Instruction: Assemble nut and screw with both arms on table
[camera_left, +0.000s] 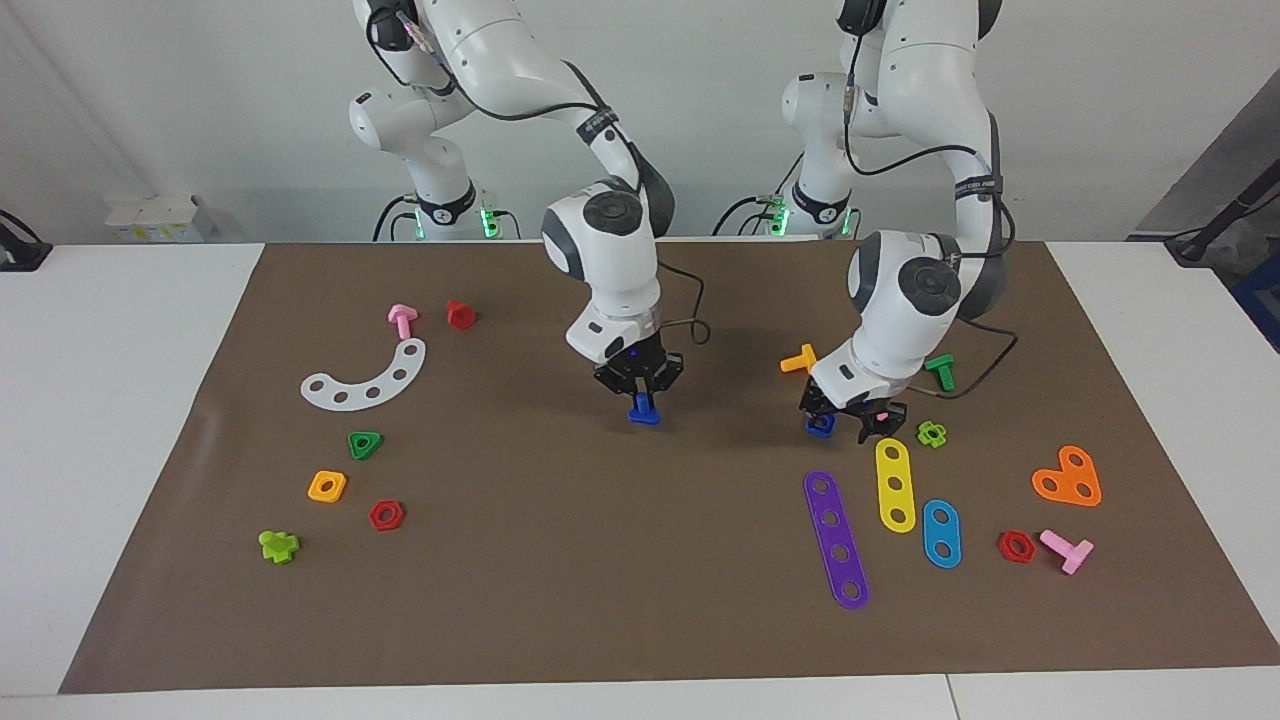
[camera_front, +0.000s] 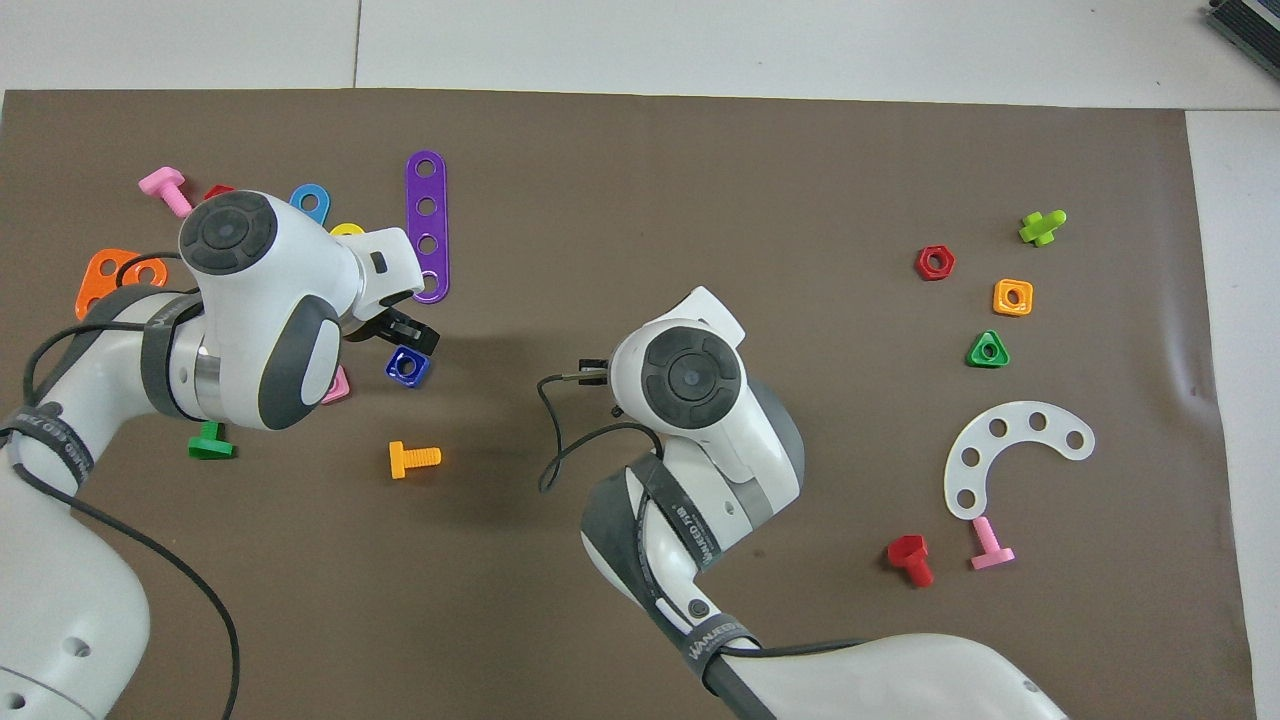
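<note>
Dark-blue, the screw (camera_left: 644, 409) sat pinched between the fingers of the right gripper (camera_left: 640, 385) near the middle of the brown mat (camera_left: 560, 560). Toward the left arm's end, the blue nut (camera_left: 820, 425) lay on the mat at the left gripper (camera_left: 855, 415), whose grip I couldn't make out, with the purple strip (camera_left: 837, 538) just beside.

In the overhead view the right arm's wrist covered its own tool and the screw (camera_left: 644, 409) entirely. There the left arm hid most of the pink nut (camera_front: 337, 386), the yellow strip (camera_front: 347, 230) and the red nut (camera_front: 217, 190), and part of the orange heart plate (camera_front: 104, 280). In the facing view the left tool (camera_left: 850, 418) overlapped the blue nut (camera_left: 820, 426), so contact could not be judged. Both arms' bases were in view at the mat's far edge.
</note>
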